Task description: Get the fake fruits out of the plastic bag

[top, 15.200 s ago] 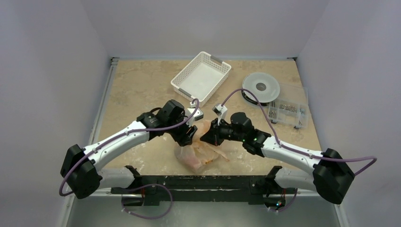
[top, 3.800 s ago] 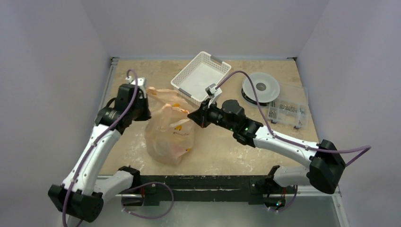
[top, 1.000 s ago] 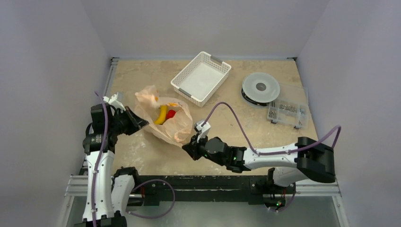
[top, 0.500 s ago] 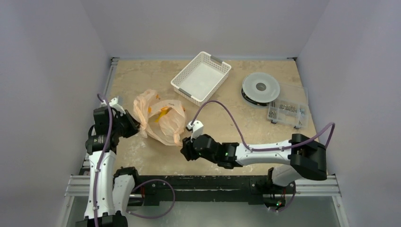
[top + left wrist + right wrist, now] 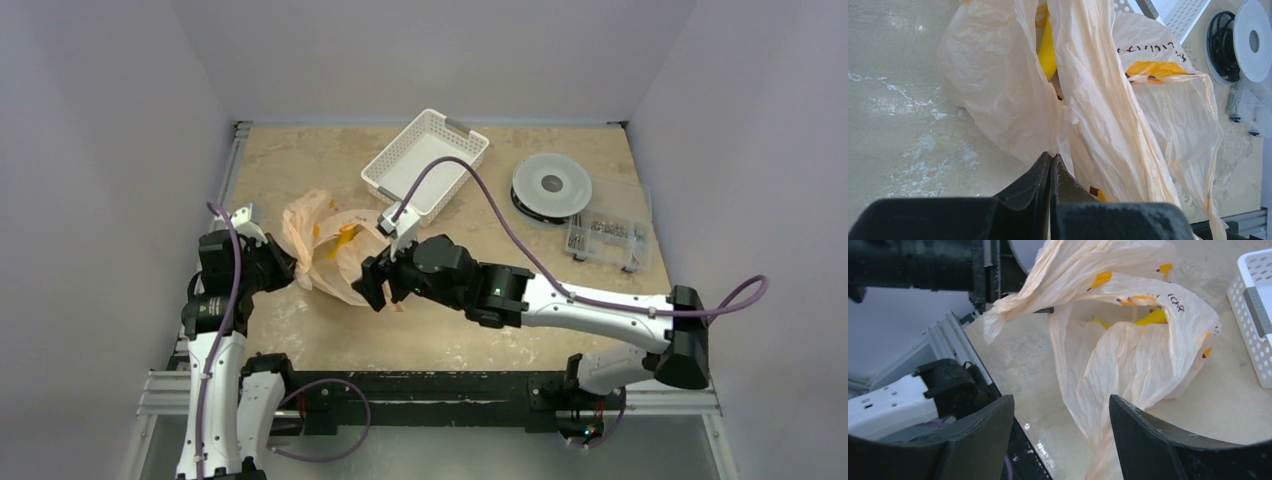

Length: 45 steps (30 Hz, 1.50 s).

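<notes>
The left pincer (image 5: pixel 1050 161) is clamped on a fold of the plastic bag (image 5: pixel 322 262), which lies on the surface (image 5: pixel 290 165) left of centre. The right pincer (image 5: pixel 1058 405) is spread wide at the bag; contact cannot be confirmed. A yellow fruit (image 5: pixel 1047 50) shows inside.

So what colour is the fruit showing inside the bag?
The fruit is yellow, clearest in the left wrist view.

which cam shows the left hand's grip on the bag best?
Left wrist: the left hand is pinched shut on the plastic bag film, close up. Top external shows it small at the bag's edge. Right wrist shows only a fingertip meeting a stretched bag corner.
</notes>
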{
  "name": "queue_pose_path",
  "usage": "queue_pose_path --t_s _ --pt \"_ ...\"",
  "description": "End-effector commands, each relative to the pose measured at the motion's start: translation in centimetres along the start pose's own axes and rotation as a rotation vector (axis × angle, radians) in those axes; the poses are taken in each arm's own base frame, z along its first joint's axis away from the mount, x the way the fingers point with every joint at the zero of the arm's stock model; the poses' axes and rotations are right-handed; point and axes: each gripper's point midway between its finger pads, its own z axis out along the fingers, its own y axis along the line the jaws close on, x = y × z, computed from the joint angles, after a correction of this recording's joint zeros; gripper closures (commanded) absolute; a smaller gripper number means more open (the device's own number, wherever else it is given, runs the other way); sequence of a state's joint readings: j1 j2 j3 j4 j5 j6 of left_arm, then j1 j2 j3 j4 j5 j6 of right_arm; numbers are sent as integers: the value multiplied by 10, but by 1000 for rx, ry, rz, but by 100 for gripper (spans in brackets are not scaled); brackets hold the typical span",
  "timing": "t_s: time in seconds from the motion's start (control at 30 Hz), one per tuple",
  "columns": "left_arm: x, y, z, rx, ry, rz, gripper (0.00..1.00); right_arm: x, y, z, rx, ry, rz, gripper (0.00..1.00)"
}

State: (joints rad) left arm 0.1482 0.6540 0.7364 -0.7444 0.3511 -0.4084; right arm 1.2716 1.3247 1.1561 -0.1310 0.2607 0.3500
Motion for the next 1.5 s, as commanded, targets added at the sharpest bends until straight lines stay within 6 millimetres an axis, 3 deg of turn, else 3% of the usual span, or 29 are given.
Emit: queue_pose_path --t_s 0.0,0.13,0.23,0.43,0.53,0.63,0.83,1.0,1.23,1.47 --pt "-10 2 1 -15 -45 38 100 -6 -8 44 -22 -23 18 35" --pt "-12 2 -1 -14 -63 44 100 -11 -15 92 -14 -66 44 55" --pt "-13 1 -3 -11 -68 49 100 -11 -16 122 13 -76 33 63" --pt "-17 -6 -11 20 -123 70 100 -7 -23 170 88 -82 34 63" --pt "-18 -8 -14 27 -140 80 100 3 -36 192 167 -66 6 63" --pt "-18 -6 -17 6 -153 82 100 10 -53 201 242 -76 -29 62" --pt "-20 2 -18 -44 -165 69 100 32 -77 194 314 -30 -40 62" --pt "-21 9 -19 -85 -172 58 100 49 -85 158 347 6 11 62" --pt "-20 9 -18 -88 -164 55 100 120 -92 126 363 123 59 63" --pt "-9 11 -7 -111 -78 57 100 183 -84 124 353 178 80 63"
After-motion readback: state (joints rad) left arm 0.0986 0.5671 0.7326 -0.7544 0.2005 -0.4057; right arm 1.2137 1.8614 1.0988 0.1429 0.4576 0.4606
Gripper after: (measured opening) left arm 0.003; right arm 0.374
